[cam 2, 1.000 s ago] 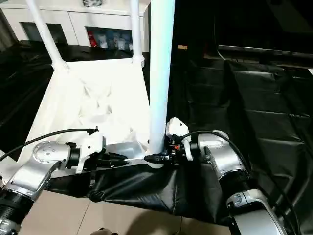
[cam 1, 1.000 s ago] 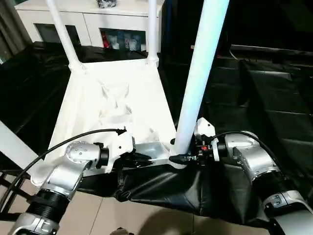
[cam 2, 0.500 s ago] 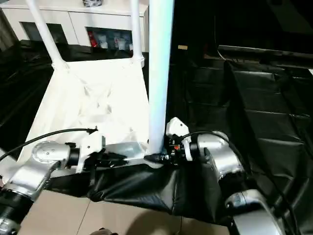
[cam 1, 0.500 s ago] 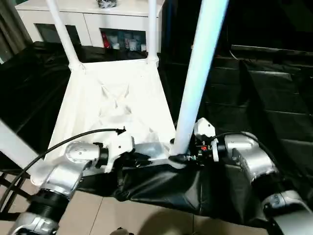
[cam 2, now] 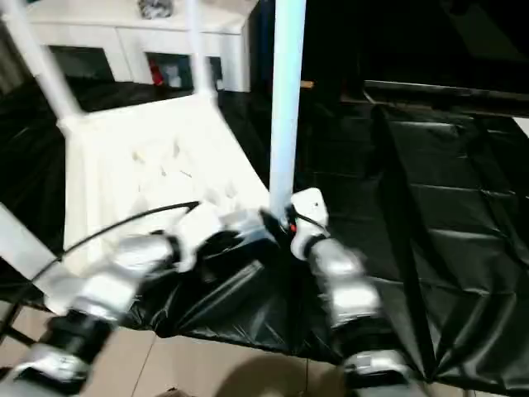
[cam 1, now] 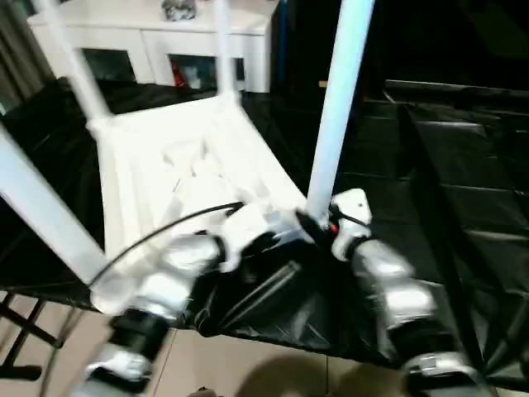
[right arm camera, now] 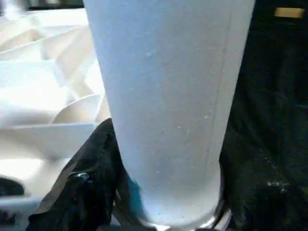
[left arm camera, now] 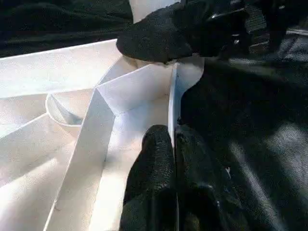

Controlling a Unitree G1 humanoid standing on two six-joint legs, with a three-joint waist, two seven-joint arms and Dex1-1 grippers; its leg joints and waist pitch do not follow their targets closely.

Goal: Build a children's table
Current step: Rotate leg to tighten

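Since a second ago, tabletop swung round, near end shifted, both arms turned with it. Lies upside down on the black surface, four legs up. Right gripper clamped round the near leg at its socket; left gripper pinched on the tabletop's rim beside it. Best: keep the leg plumb, press straight down, rim held firm.

White cabinet at the back, black sheet covering the work surface, beige tiled floor below.
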